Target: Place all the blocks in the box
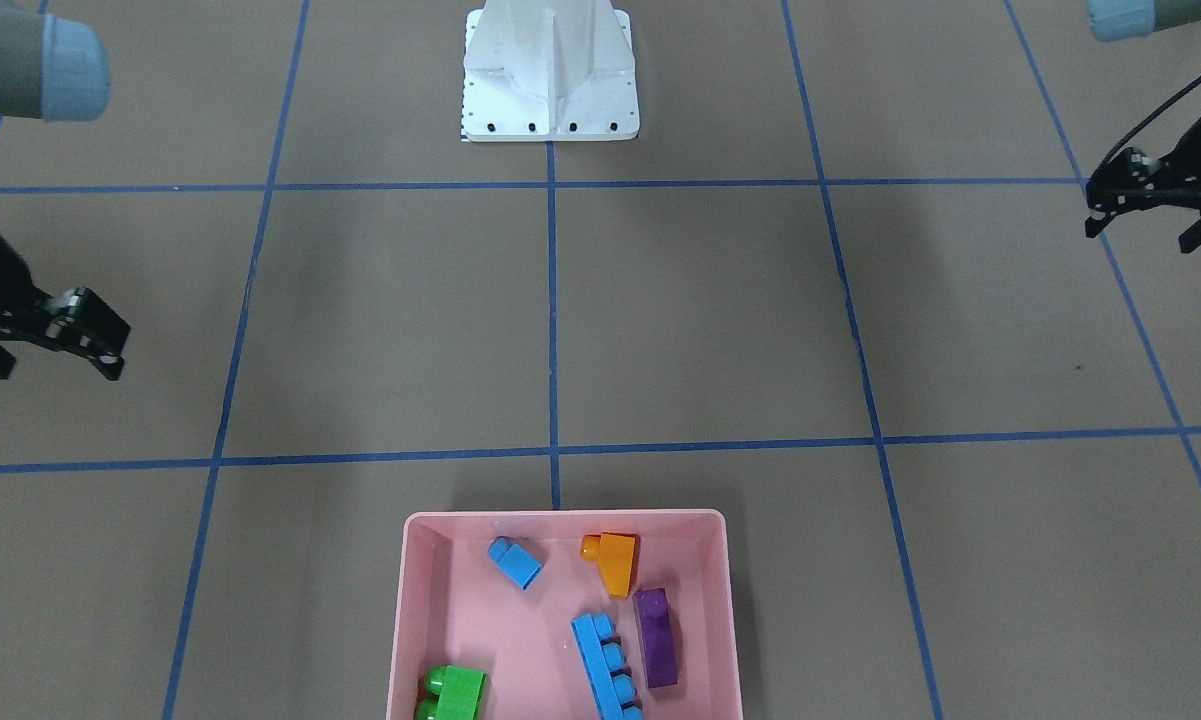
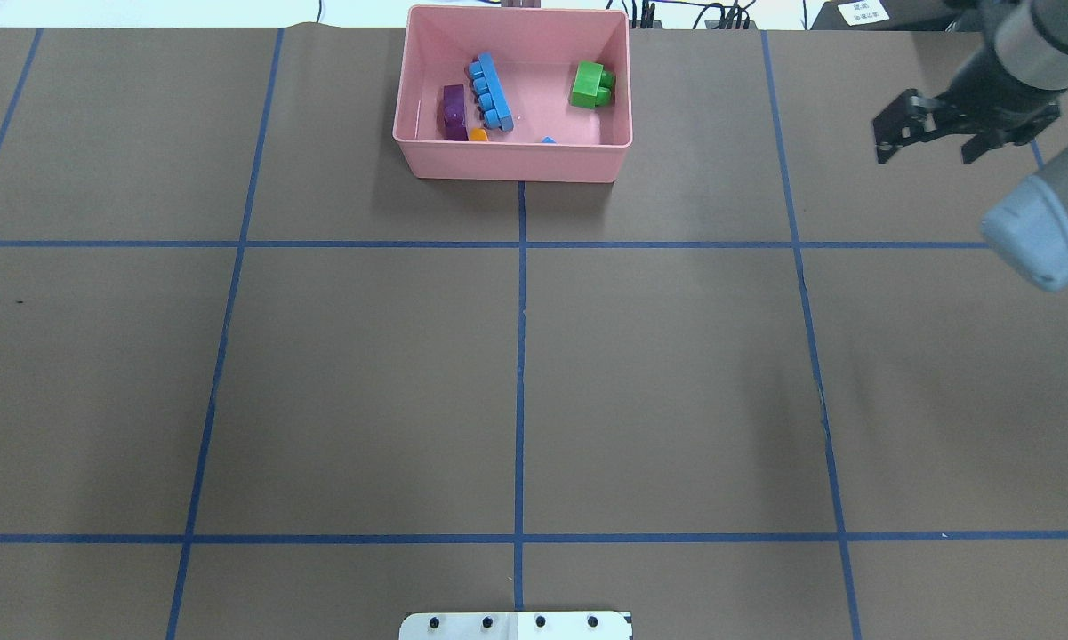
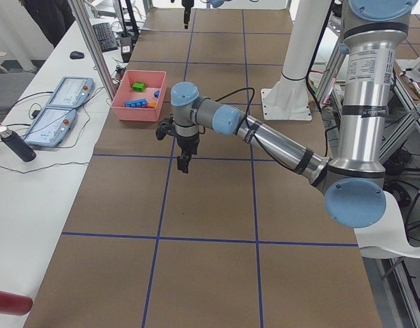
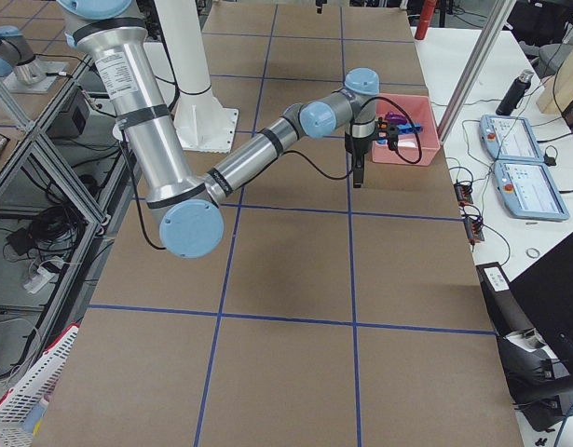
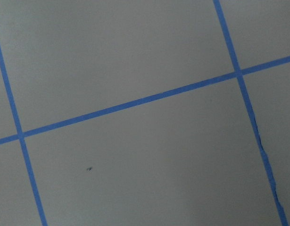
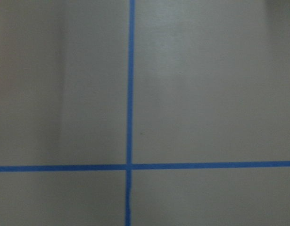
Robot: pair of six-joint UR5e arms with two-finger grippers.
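The pink box [image 1: 560, 517] stands at the table's far edge from the robot, in the middle. All five blocks lie inside it: the small light-blue one [image 1: 516, 562], the orange one [image 1: 612, 562], the long purple one [image 1: 656, 637], the long light-blue one [image 1: 605, 668] and the green one [image 1: 453, 692]. My right gripper [image 1: 52, 362] is open and empty, far off to the box's side; it also shows in the overhead view [image 2: 927, 153]. My left gripper [image 1: 1140, 235] is open and empty at the opposite side. Both wrist views show only bare table.
The white robot base plate [image 1: 550, 100] sits at the near edge. Blue tape lines grid the brown table top. A side bench with teach pendants [image 3: 59, 109] and a dark bottle [image 3: 15, 145] runs beyond the box.
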